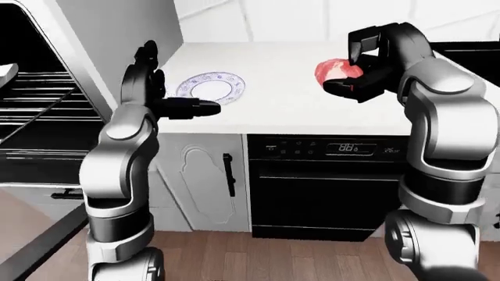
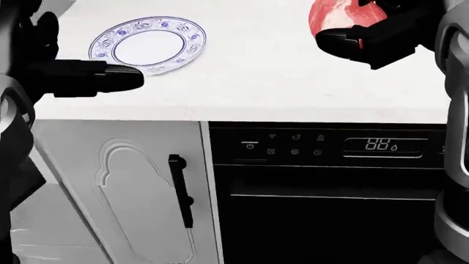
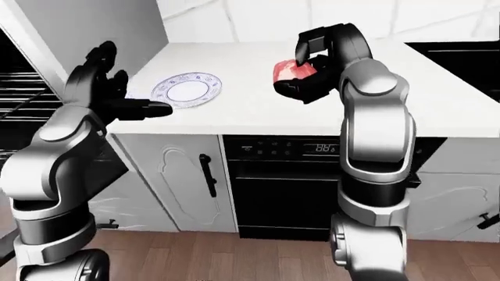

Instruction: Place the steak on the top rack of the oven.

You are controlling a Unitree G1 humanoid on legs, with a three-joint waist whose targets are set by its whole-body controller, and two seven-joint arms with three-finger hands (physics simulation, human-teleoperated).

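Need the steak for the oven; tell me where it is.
The steak is in the right hand, held above the counter at the left-eye view's upper right, right of the plate.

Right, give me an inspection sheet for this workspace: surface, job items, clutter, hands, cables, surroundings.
Surface: white counter, plain.
Job's things: steak held above the counter in the right hand; oven at left-eye view's left, door open, wire racks showing.
Clutter: blue-patterned plate on the counter, nothing on it.
Grippers: right hand shut on the steak; left hand open, holding nothing, beside the plate.
Cables: nothing seen.
Surroundings: black appliance with lit display under the counter; white cabinet door with dark handle; wood floor.
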